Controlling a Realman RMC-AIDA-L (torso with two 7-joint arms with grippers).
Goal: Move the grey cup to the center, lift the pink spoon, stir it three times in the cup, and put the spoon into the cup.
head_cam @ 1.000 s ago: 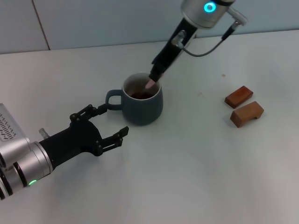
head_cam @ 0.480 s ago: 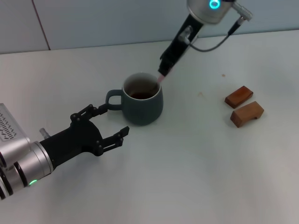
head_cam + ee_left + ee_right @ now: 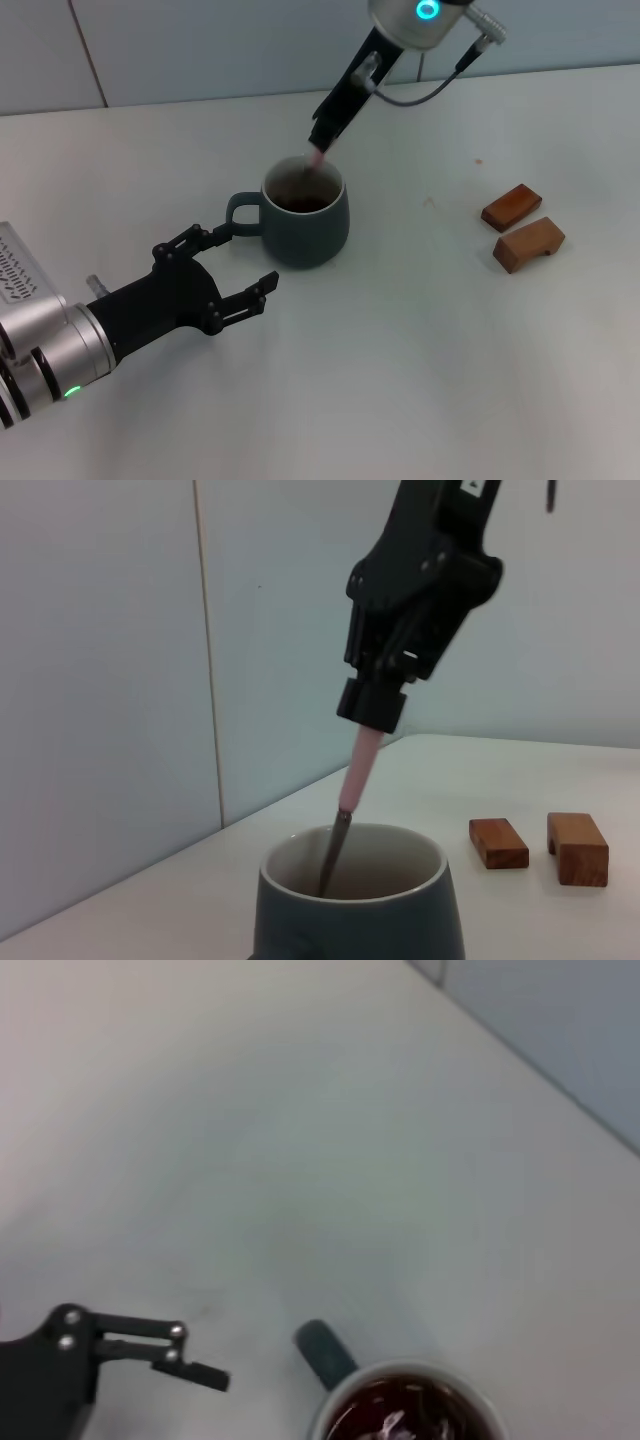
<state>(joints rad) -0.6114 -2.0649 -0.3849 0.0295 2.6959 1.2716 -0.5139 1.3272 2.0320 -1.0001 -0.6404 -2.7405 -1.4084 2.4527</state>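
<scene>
While the mug [image 3: 305, 211] sits mid-table, handle toward the left claw [image 3: 215, 275], the spoon [image 3: 316, 159] is pinched by its pink handle in the right claw [image 3: 323, 140], tip dipped inside the rim; the left claw is spread wide, nothing held, just beside the handle; two wooden blocks [image 3: 521, 227] are parked close together.

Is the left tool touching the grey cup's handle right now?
Apart. In the head view the left tool, open, is held above the table with its upper fingertip overlapping the grey cup handle in view; the right wrist view shows a gap between them.
</scene>
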